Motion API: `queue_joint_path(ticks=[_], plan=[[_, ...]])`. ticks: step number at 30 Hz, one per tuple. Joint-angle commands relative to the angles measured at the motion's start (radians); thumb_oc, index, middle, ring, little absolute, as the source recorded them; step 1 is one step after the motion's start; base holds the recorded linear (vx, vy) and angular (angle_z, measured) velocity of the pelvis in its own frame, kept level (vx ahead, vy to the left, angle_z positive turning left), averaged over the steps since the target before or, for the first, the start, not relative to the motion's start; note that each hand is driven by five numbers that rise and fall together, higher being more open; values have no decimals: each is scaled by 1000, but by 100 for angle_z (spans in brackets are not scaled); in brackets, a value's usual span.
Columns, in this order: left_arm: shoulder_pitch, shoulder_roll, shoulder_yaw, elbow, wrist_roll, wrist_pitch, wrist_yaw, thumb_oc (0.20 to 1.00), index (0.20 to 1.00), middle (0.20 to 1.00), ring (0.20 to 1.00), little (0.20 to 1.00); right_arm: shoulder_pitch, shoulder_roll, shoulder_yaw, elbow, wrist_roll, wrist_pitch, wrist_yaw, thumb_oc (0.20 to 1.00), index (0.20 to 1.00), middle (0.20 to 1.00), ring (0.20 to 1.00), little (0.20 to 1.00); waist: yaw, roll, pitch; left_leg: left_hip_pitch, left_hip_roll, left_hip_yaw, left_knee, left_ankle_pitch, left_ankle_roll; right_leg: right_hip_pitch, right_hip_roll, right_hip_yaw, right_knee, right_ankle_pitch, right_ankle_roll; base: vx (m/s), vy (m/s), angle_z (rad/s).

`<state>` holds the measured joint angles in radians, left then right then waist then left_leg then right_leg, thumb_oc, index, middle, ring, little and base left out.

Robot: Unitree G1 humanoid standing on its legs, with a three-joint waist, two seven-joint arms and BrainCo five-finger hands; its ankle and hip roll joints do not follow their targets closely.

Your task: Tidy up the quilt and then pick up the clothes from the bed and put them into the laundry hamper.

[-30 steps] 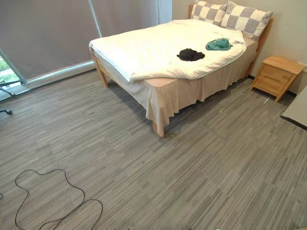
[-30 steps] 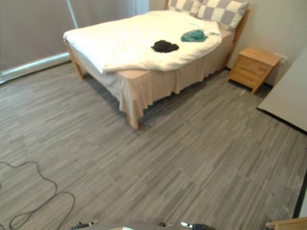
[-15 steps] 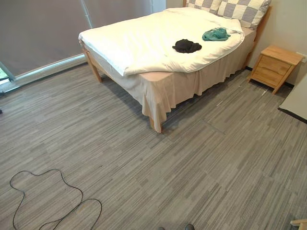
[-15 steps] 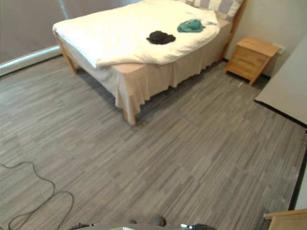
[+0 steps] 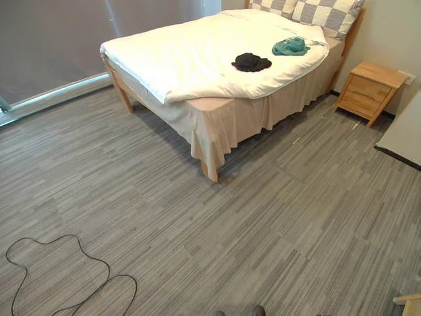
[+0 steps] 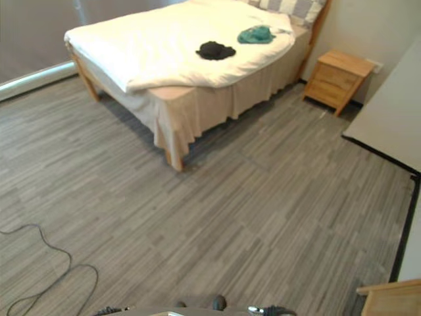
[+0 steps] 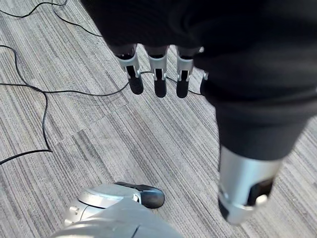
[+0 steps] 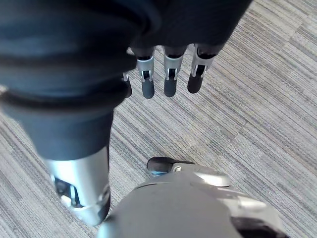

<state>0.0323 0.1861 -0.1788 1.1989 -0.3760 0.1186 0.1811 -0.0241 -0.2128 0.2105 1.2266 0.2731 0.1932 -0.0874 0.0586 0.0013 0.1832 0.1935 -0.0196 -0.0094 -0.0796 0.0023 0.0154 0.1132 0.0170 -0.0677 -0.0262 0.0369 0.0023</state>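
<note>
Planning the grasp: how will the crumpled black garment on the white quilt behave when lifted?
The crumpled black garment lies in a soft heap, so it probably hangs limp and drapes from the fingers. It looks small and light. The white quilt beneath is loose, so a deep pinch may catch it too.

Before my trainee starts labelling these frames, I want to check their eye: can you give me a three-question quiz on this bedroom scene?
1. True or false: the black garment lies on the floor.
2. Which is nearer the checked pillows: A) black garment, B) teal garment?
3. What wooden furniture stands beside the bed?

Key: 1 false, it lies on the white quilt. 2 B. 3 nightstand.

Both the left hand and the right hand hang open, holding nothing.
</note>
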Motion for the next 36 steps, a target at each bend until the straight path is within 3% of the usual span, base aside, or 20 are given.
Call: queue_joint_path(ticks=[1, 5, 7, 9, 10, 11, 14, 19, 21, 23, 25, 26, 27, 28, 29, 30, 32, 34, 35, 36], plan=[[-59, -14, 16, 63, 25, -11, 4, 1000, 1000, 1000, 1000, 1000, -33, 3, 54, -30, -14, -15, -15, 1000, 1000, 1000, 1000, 1000, 13, -34, 39, -131, -49, -59, 192, -122, 55, -102, -160, 3, 365, -76, 144, 2, 146, -7], [-75, 5, 3, 56, 24, -12, 2, 1000, 1000, 1000, 1000, 1000, -18, 0, 61, -46, 36, -29, -11, 1000, 1000, 1000, 1000, 1000, -1, -10, 75, -129, -53, -42, 220, -154, 93, -273, -192, 48, 720, 73, 148, 64, 167, -19], [-70, 10, 2, 48, 11, -5, 6, 1000, 1000, 1000, 1000, 1000, -8, 0, 60, -49, 43, -26, -2, 1000, 1000, 1000, 1000, 1000, -3, -11, 86, -123, -57, -39, 234, -162, 90, -305, -200, 39, 721, 101, 153, 183, 57, -10], [-67, 15, 2, 43, 1, 3, 0, 1000, 1000, 1000, 1000, 1000, -2, 4, 58, -42, 30, -22, 6, 1000, 1000, 1000, 1000, 1000, -2, -28, 100, -112, -69, -37, 252, -180, 78, -319, -211, -3, 586, 118, 168, 332, -62, -1], [-69, 10, -4, 48, 2, -4, 0, 1000, 1000, 1000, 1000, 1000, -3, 6, 56, -33, 30, -18, 4, 1000, 1000, 1000, 1000, 1000, -12, -54, 109, -100, -92, -52, 267, -207, 73, -325, -199, -27, 401, 117, 177, 268, -86, -19], [-69, 10, -4, 48, 2, -4, -1, 1000, 1000, 1000, 1000, 1000, -3, 6, 56, -32, 30, -18, 4, 1000, 1000, 1000, 1000, 1000, -13, -52, 112, -96, -89, -53, 268, -210, 73, -319, -197, -30, 398, 117, 177, 327, -109, -27], [-67, -10, -22, 55, 5, -7, 12, 1000, 1000, 1000, 1000, 1000, 2, -1, 33, -17, 55, -13, -9, 1000, 1000, 1000, 1000, 1000, -53, -74, 118, -27, -112, -98, 263, -264, 59, -338, -160, -50, 69, 133, 202, 543, -93, -14], [-44, -17, -40, 48, 25, 15, 13, 1000, 1000, 1000, 1000, 1000, 36, -5, 2, -21, 2, -14, 11, 1000, 1000, 1000, 1000, 1000, -87, -64, 99, 76, -83, -130, 240, -316, 34, -362, -165, -40, 65, 158, 197, 607, -86, 19], [-24, -22, -37, 51, 23, 23, 21, 1000, 1000, 1000, 1000, 1000, 40, -6, -7, -10, -10, -2, 15, 1000, 1000, 1000, 1000, 1000, -83, -57, 78, 106, -54, -109, 251, -329, 6, -339, -180, -72, 84, 139, 189, 660, -133, 40], [-6, -30, -16, 59, 23, 27, 26, 1000, 1000, 1000, 1000, 1000, 38, -7, -11, 7, -23, 17, 12, 1000, 1000, 1000, 1000, 1000, -88, -44, 56, 121, -15, -82, 299, -312, -24, -332, -170, -70, 135, 112, 169, 661, -124, 10], [-17, -18, -6, 52, 35, 37, 0, 1000, 1000, 1000, 1000, 1000, 43, -10, -4, 18, -42, 3, 8, 1000, 1000, 1000, 1000, 1000, -119, -16, 21, 123, 85, -47, 424, -160, -76, -319, -145, -50, 199, 45, 124, 607, -130, -27], [-17, -18, -5, 52, 34, 39, 0, 1000, 1000, 1000, 1000, 1000, 43, -10, -3, 19, -42, -1, 8, 1000, 1000, 1000, 1000, 1000, -121, -17, 18, 120, 87, -46, 432, -147, -79, -318, -146, -53, 200, 42, 121, 556, -185, 3], [-25, -24, -9, 49, 36, 18, 11, 1000, 1000, 1000, 1000, 1000, 32, -17, 3, 8, -25, -19, -2, 1000, 1000, 1000, 1000, 1000, -108, -30, 8, 21, 91, -39, 648, -33, -85, -256, -132, -63, 172, 10, 81, 388, -157, 21], [-26, -25, -9, 48, 34, 11, 14, 1000, 1000, 1000, 1000, 1000, 30, -19, 3, 6, -28, -27, -4, 1000, 1000, 1000, 1000, 1000, -106, -31, 7, -1, 91, -41, 681, -25, -85, -249, -129, -63, 170, 5, 75, 528, -227, 18], [-36, -27, -8, 43, 27, -7, 14, 1000, 1000, 1000, 1000, 1000, 13, -32, 9, -8, -22, -33, -10, 1000, 1000, 1000, 1000, 1000, -93, -50, 15, -117, 83, -19, 791, -12, -75, -209, -126, -65, 163, -24, 49, 342, -126, 6], [-47, -33, -16, 37, 21, -29, 13, 1000, 1000, 1000, 1000, 1000, -1, -46, 13, -24, -10, -42, -17, 1000, 1000, 1000, 1000, 1000, -65, -51, 38, -255, 45, -17, 843, -44, -56, -161, -117, -74, 161, -49, 38, 410, -106, 0], [-52, -45, -24, 35, -11, -62, 17, 1000, 1000, 1000, 1000, 1000, -17, -56, 13, -37, -3, -74, -10, 1000, 1000, 1000, 1000, 1000, -38, -58, 62, -345, -1, -6, 798, -78, -31, -110, -115, -66, 148, -64, 42, 337, -2, -27], [-38, -46, -6, 28, -32, -103, 15, 1000, 1000, 1000, 1000, 1000, -34, -47, 25, -74, -5, -86, -10, 1000, 1000, 1000, 1000, 1000, -6, -45, 75, -345, -26, 35, 507, -69, -28, -49, -85, -59, 130, -94, 57, 412, 66, -45], [-35, -45, -6, 24, -30, -107, 17, 1000, 1000, 1000, 1000, 1000, -35, -46, 29, -80, -3, -85, -12, 1000, 1000, 1000, 1000, 1000, 0, -39, 76, -343, -24, 39, 437, -58, -32, -40, -77, -61, 127, -98, 58, 520, 97, -22], [-26, -40, -14, 15, -31, -111, 27, 1000, 1000, 1000, 1000, 1000, -36, -45, 40, -91, 8, -81, -18, 1000, 1000, 1000, 1000, 1000, 18, -20, 78, -345, -20, 41, 266, -6, -52, -13, -52, -62, 119, -112, 60, 502, 97, -20]])
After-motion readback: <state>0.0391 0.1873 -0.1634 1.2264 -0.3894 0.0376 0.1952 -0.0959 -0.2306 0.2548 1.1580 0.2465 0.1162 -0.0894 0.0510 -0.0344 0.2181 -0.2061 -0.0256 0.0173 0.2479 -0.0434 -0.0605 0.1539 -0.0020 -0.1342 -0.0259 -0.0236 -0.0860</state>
